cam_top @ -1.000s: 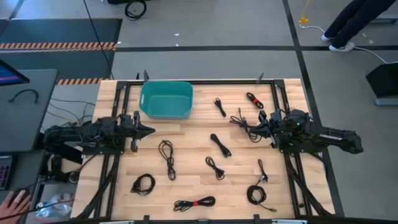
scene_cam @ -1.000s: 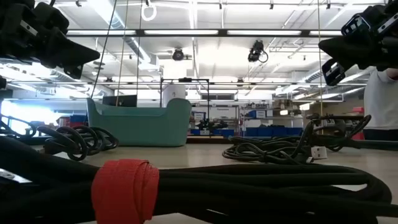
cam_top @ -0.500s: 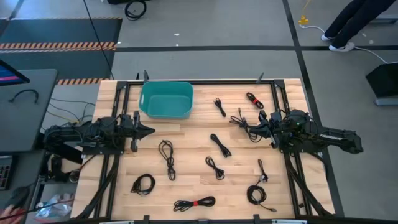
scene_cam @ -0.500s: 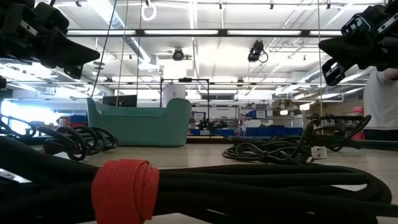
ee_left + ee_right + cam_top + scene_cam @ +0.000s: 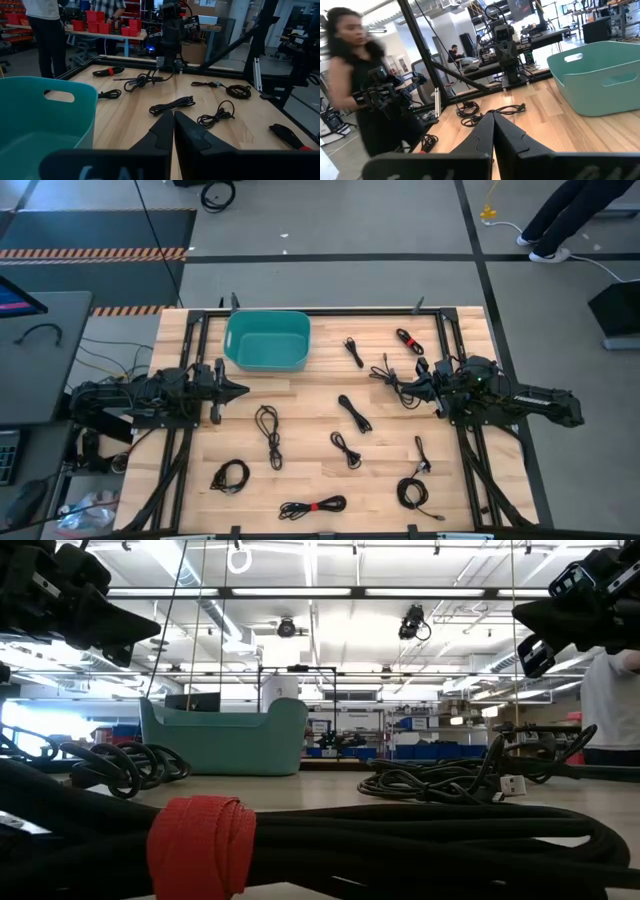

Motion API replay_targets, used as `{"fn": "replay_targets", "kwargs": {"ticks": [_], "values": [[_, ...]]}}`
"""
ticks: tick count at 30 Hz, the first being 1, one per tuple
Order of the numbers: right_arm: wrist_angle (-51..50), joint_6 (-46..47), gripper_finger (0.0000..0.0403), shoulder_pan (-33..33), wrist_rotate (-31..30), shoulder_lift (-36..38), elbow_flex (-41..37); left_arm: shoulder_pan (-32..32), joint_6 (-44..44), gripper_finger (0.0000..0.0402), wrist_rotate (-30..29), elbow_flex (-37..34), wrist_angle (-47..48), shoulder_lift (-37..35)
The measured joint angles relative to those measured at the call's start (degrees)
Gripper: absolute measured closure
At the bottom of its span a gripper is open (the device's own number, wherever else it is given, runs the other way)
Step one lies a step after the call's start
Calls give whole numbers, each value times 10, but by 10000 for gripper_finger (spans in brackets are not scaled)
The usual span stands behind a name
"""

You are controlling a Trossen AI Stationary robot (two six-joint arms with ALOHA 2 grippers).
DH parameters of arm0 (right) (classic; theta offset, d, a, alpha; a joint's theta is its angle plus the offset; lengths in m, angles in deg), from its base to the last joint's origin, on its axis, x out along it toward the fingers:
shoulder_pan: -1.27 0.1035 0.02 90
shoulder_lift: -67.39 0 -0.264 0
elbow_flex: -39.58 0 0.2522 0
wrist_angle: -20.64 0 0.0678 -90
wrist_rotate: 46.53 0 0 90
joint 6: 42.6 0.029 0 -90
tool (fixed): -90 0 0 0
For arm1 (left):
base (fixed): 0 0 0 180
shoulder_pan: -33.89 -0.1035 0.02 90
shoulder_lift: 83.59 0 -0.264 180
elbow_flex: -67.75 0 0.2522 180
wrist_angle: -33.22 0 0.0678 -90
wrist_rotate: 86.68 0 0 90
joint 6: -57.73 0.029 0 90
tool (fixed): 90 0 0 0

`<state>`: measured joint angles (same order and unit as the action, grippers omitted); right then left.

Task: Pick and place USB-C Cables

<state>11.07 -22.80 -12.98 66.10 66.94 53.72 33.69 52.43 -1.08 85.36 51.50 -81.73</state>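
Note:
Several thin black USB-C cables lie loose on the wooden table: one [image 5: 268, 432] left of centre, one [image 5: 354, 413] at the middle, a coil [image 5: 230, 476] at the near left, and a red-tied bundle [image 5: 312, 506] at the near edge, which shows close up [image 5: 200, 845] in the low view. Another cable [image 5: 392, 376] lies just in front of my right gripper [image 5: 420, 386]. That gripper hovers shut at the table's right side and holds nothing. At the left side my left gripper [image 5: 243, 389] hovers shut, also holding nothing. In the wrist views both grippers' fingers [image 5: 173, 116] [image 5: 493, 116] meet.
A teal bin [image 5: 266, 340] stands at the far left of the table, just beyond my left gripper. Black frame rails [image 5: 190, 330] run along the table's edges. A person [image 5: 365, 75] stands off the table, seen in the right wrist view.
Both arms have kept still. A person's hand beside the table's near left corner has drawn back out of the high view.

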Motion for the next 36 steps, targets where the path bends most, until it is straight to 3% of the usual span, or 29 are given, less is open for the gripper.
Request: {"fn": "replay_targets", "kwargs": {"ticks": [23,32,36], "values": [[0,0,389,0,0,0,0,0,7,381,0,0,-4,0],[0,0,389,0,0,0,0,0,-262,381,-19,0,-11,0],[0,0,389,0,0,0,0,0,-342,381,-20,0,-13,0]]}}
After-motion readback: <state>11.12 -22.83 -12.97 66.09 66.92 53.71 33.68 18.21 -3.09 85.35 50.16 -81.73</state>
